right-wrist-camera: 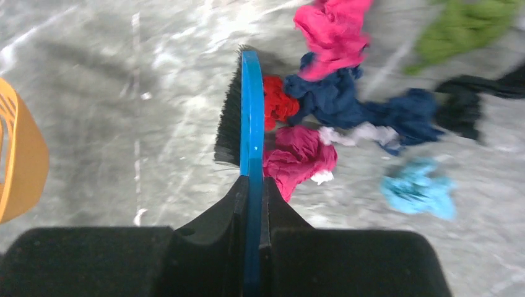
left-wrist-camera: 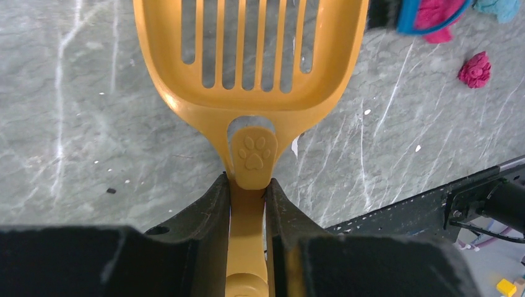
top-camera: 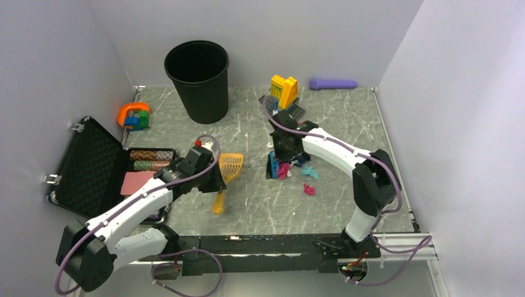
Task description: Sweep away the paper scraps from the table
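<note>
Left gripper (left-wrist-camera: 247, 185) is clamped narrow on the handle of the orange slotted plastic scoop (left-wrist-camera: 251, 74), with both fingers squeezing it just below the paw-print emboss. In the left wrist view the scoop head points to 12 o'clock over the grey-green marble-patterned table (left-wrist-camera: 93, 93). Can't tell if its front lip touches the surface.

Right gripper (right-wrist-camera: 252, 185) is closed tight on the blue-backed hand brush with black bristles (right-wrist-camera: 249, 111), held on edge. The bristles face 9 o'clock and the blue back faces 3 o'clock.

Crumpled paper scraps (top-camera: 291, 168): in the top view the main pile sits just at 3 o'clock of table centre, right below the right gripper. The scoop is at 9 o'clock of the pile, with bare table between them.

In the right wrist view:
- a red wad (right-wrist-camera: 278, 102) and a magenta wad (right-wrist-camera: 300, 158) touch the brush's blue back
- navy wads (right-wrist-camera: 334, 102) lie just beyond, with a white bit beside them
- a teal wad (right-wrist-camera: 418, 189) sits apart at 4 o'clock
- a green wad (right-wrist-camera: 461, 28) is at 1 o'clock, blurred

In the top view one magenta wad (top-camera: 309, 189) lies apart at 5 o'clock of the pile.

Other items, top view:
- a black round plastic bucket (top-camera: 198, 80) at 11 o'clock
- a yellow-and-blue toy brick build (top-camera: 284, 91) near the far edge at 12–1 o'clock
- a purple cylinder (top-camera: 333, 83) by the back wall at 1 o'clock
- an open black foam-lined case (top-camera: 93, 164) at 9 o'clock
</note>
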